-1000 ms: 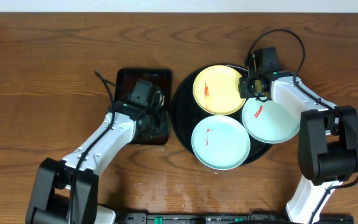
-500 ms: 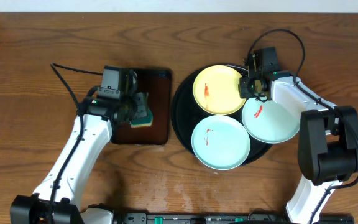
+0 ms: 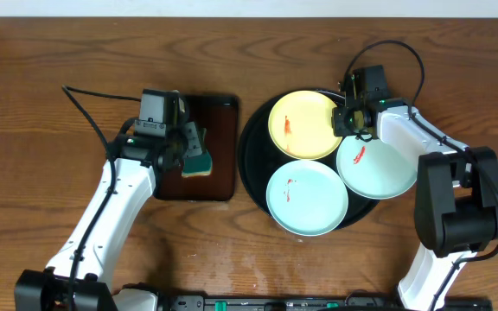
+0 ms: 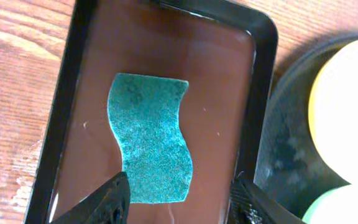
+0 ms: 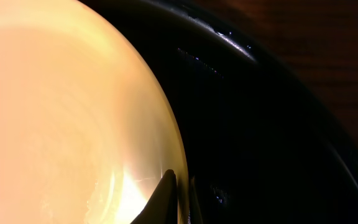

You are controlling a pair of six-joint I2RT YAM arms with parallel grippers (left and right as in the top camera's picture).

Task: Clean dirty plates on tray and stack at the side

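Three plates sit on the round black tray [image 3: 251, 155]: a pale yellow plate [image 3: 303, 123] at the back and two mint ones [image 3: 307, 197] [image 3: 379, 168], each with a red smear. My right gripper [image 3: 346, 121] is shut on the yellow plate's right rim; in the right wrist view its thin jaws [image 5: 182, 193] pinch the edge of that plate [image 5: 61, 112]. My left gripper [image 4: 178, 196] stands open over a green sponge [image 4: 151, 146], which lies flat and free on the brown tray [image 4: 216, 81].
The rectangular brown tray [image 3: 223, 147] lies just left of the black tray, nearly touching it. Bare wood-grain tabletop [image 3: 50, 130] stretches to the far left, along the back and at the front. A black cable [image 3: 85, 108] trails from the left arm.
The left arm swung to the tray's left side, then its gripper opened above the sponge on the brown tray. The right arm and the plates have not moved.
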